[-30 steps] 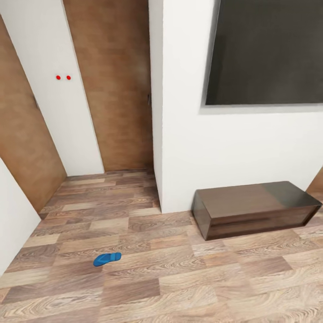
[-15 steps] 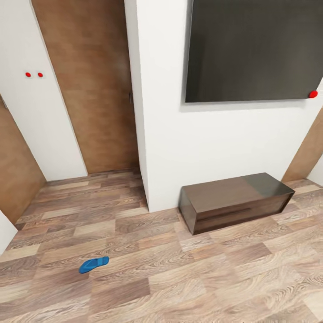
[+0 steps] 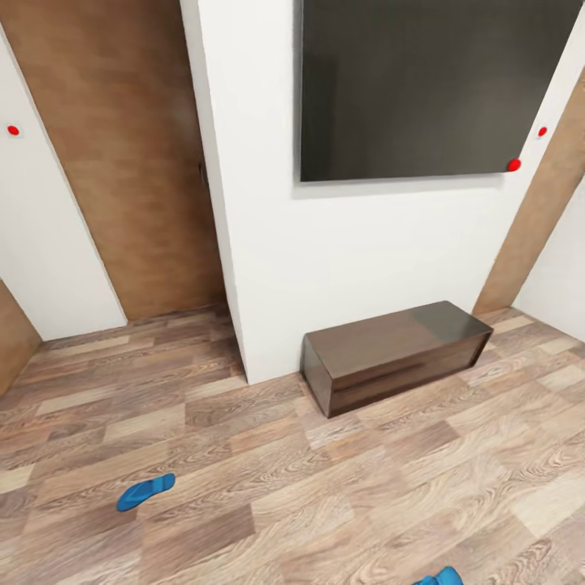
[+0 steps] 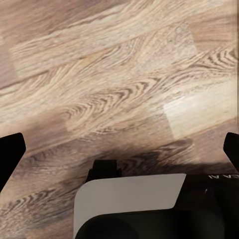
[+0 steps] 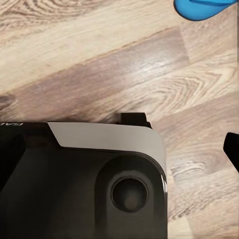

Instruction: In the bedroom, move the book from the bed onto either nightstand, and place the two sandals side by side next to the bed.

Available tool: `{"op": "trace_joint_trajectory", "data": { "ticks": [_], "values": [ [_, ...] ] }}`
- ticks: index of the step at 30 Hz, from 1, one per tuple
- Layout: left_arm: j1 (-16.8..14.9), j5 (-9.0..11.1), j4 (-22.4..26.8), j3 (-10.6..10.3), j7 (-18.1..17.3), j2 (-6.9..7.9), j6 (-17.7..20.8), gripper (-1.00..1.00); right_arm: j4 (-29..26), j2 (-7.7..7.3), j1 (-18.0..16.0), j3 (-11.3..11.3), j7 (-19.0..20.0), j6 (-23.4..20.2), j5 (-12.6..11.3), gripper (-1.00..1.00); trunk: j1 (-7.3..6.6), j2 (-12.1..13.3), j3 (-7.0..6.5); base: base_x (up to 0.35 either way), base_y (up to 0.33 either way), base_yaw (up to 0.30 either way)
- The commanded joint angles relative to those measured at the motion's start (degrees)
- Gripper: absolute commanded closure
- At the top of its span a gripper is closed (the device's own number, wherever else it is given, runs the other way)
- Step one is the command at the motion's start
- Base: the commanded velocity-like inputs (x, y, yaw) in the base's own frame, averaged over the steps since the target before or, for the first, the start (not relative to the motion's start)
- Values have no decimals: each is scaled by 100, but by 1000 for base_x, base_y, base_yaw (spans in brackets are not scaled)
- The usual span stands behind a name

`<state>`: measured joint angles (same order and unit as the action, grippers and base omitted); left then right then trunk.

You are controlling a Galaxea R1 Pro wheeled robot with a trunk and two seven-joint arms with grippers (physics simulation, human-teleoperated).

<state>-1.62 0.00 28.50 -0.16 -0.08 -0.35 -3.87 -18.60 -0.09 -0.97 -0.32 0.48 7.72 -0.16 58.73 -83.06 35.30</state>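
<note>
Both sandals lie well apart on the floor point(image 3: 341, 496) — one sandal point(image 3: 145, 491) left, the other sandal point(image 3: 439, 578) at the frame's bottom edge. Nothing looks done yet. Left fingers point(image 4: 11, 149) spread wide; right fingers' state — cannot tell.

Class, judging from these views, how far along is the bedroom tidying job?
Nothing looks done. One flat bright-blue sandal lies on the brown wood-plank floor; a second blue sandal sits far apart at the head view's bottom edge, not side by side. Nothing is in hand. Pairing them and moving the book remain.
</note>
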Motion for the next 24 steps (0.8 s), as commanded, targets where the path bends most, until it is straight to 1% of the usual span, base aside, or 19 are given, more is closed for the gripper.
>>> {"op": "trace_joint_trajectory", "data": {
  "ticks": [1,8,11,17,24],
  "values": [
    [-2,0,-2,-1,-1,0,-18,-100,5,0,-4,-2,5,19,-2,-100,-1,-2,8,0,0,-101],
    [-3,0,-2,-1,-1,0,-18,-100,5,2,-7,5,5,19,29,-100,-1,-2,15,1,1,-28],
    [0,0,-2,-1,-1,0,-18,-100,5,3,-5,5,5,19,37,-100,-1,-2,15,86,84,-3],
    [-1,0,-2,-1,-1,0,-18,-100,5,4,-3,5,5,19,42,-100,-1,-2,16,215,179,0],
    [1,0,-2,-1,-1,0,-18,-100,6,5,-5,5,5,19,42,-100,-1,-2,16,309,39,0]
  ]
}}
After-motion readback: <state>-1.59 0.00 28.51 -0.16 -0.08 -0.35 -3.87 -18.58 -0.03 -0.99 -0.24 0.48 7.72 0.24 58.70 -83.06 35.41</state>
